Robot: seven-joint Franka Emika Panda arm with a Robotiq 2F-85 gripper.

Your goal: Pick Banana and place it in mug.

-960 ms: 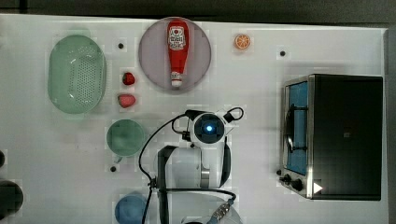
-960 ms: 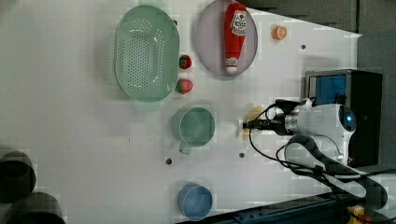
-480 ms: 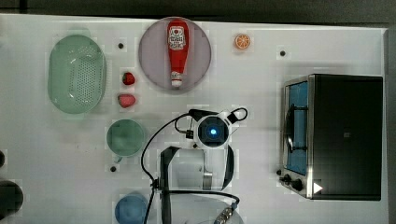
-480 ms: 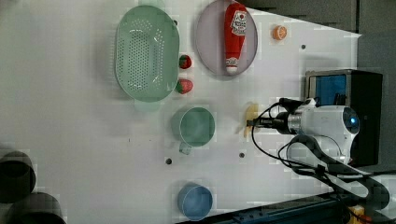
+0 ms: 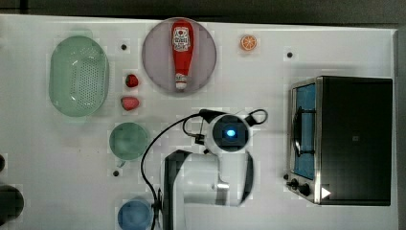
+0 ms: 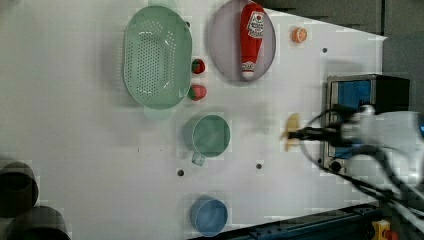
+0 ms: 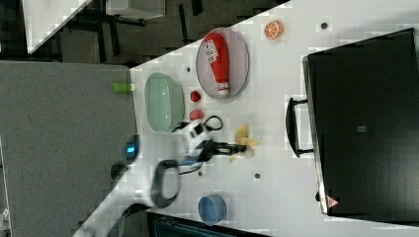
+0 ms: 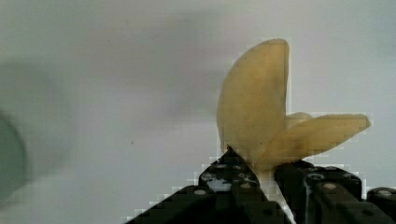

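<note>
The banana is clamped in the gripper. The mug is seen to the left view's left, well apart.

End effector closed, grasping.

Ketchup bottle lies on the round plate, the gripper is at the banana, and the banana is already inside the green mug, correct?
Not quite. In the left view the banana is at the gripper, apart from the mug, which holds nothing. The ketchup bottle does lie on the plate.
</note>
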